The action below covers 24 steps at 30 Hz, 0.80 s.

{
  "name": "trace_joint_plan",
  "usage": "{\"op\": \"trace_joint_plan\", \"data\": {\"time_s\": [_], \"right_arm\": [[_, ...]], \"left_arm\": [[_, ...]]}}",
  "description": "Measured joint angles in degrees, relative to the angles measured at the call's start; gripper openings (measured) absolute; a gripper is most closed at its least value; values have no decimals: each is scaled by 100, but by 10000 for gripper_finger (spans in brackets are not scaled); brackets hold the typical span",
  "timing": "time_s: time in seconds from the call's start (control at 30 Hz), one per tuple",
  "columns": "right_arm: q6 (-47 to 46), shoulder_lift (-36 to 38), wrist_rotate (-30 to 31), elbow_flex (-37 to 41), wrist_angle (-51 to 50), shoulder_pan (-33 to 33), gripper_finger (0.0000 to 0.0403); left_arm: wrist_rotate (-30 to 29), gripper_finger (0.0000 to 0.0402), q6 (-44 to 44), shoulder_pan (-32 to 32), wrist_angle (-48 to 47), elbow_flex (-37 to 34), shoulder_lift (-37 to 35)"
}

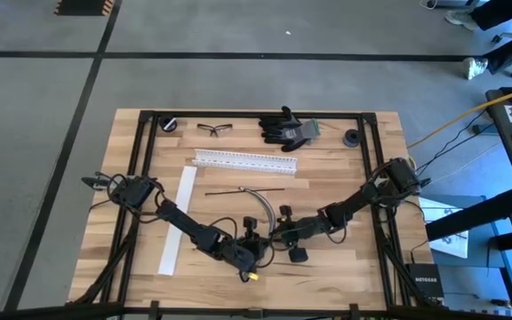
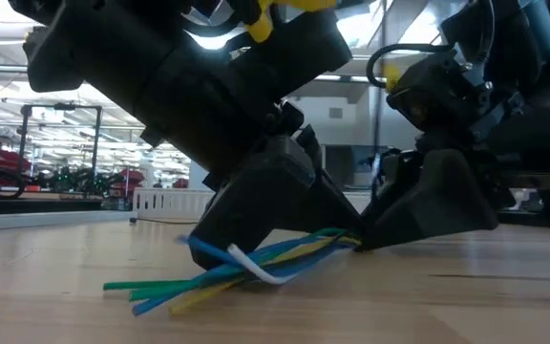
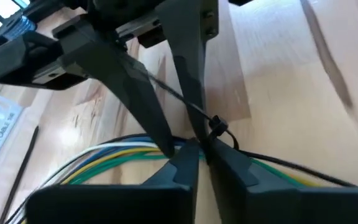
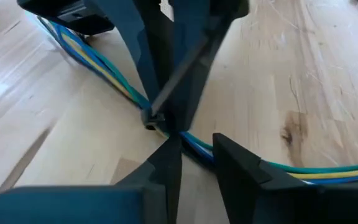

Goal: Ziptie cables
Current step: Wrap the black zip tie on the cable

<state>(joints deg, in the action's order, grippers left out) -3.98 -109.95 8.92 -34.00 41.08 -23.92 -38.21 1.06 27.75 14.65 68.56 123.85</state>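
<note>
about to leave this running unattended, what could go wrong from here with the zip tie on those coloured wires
1. The left gripper and right gripper crowd one spot on the cables; a small move could knock them together.
2. The tail of the black zip tie runs up off the bundle; a hard pull may drag the loose cables along the table.
3. The cable ends fan apart, so one might slip out.
</note>
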Motion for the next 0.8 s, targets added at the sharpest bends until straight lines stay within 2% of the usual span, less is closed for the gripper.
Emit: {"op": "trace_joint_plan", "data": {"time_s": [0.27,0.4,0.7,0.8], "right_arm": [[-3,0,-12,2,-42,-1,76],[-5,-2,-14,7,-40,-2,76],[-5,-9,-23,11,-33,-4,76],[-2,-9,-15,11,-34,-4,76]], "left_arm": [[38,103,-99,121,-1177,458,-156],[120,124,-591,214,-1543,514,-425],[357,132,-2378,263,-1182,519,-480],[341,131,-2591,247,-904,517,-358]]}}
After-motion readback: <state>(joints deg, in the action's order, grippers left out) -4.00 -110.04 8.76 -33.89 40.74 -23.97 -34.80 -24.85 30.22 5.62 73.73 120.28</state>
